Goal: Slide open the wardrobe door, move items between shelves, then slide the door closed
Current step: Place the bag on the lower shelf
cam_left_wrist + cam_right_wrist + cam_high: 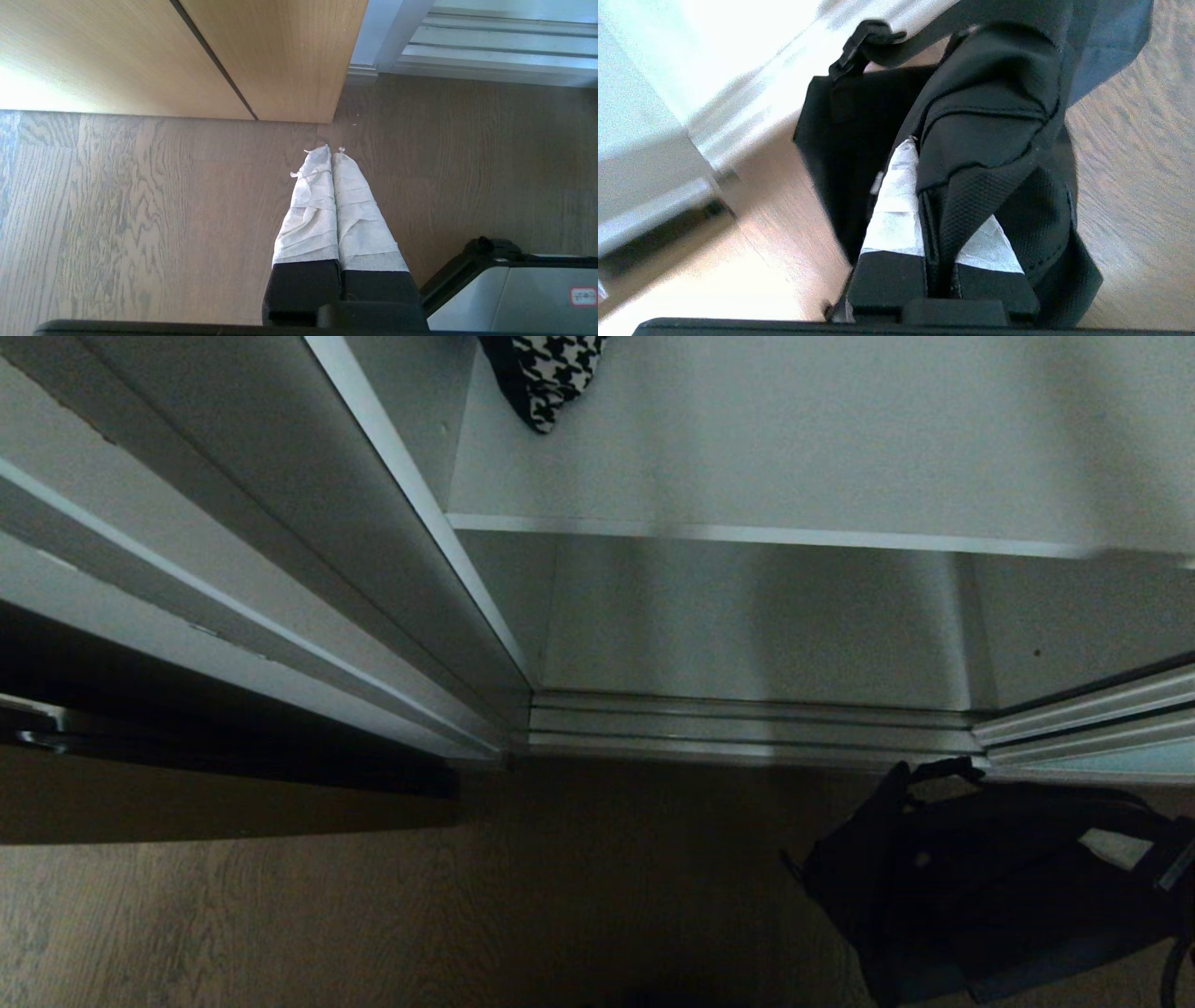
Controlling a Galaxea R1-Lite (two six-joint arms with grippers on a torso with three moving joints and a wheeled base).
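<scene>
Right gripper [941, 242]: the fingers are clamped on a fold of the black bag [994, 140]; the bag hangs from them above the floor [467, 915], in front of the open wardrobe, low on your right.
Left gripper [332, 161]: parked over the floor, fingers pressed together, holding nothing.
Houndstooth cloth [551, 373]: lies at the back left of the upper shelf [794, 537], only partly in view.
Lower shelf [747, 635]: bare in the part you can see, directly under the upper shelf.
Sliding door [1102, 761]: only a bottom corner shows at the right, behind the bag; the opening between it and the left side panel is wide.
Risk, grip: the hold is on soft fabric only. You can expect the bag to sag or slide out if the arm swings fast.
Risk, straps: a loose strap with a buckle [866, 39] trails from the bag. It could catch on the door track [747, 723] or on a shelf edge as you carry the bag in.
Risk, shelf edge: the bag is bulky and hangs low. If you lift too little, it will likely strike the front edge and be dragged from the fingers.
Risk, door: a strap left across the track would probably block the door from closing.
Surface: wood-grain plank floor, level; white smooth shelves.
Room: dim at the wardrobe; a light wood cabinet [280, 56] stands to the left.
</scene>
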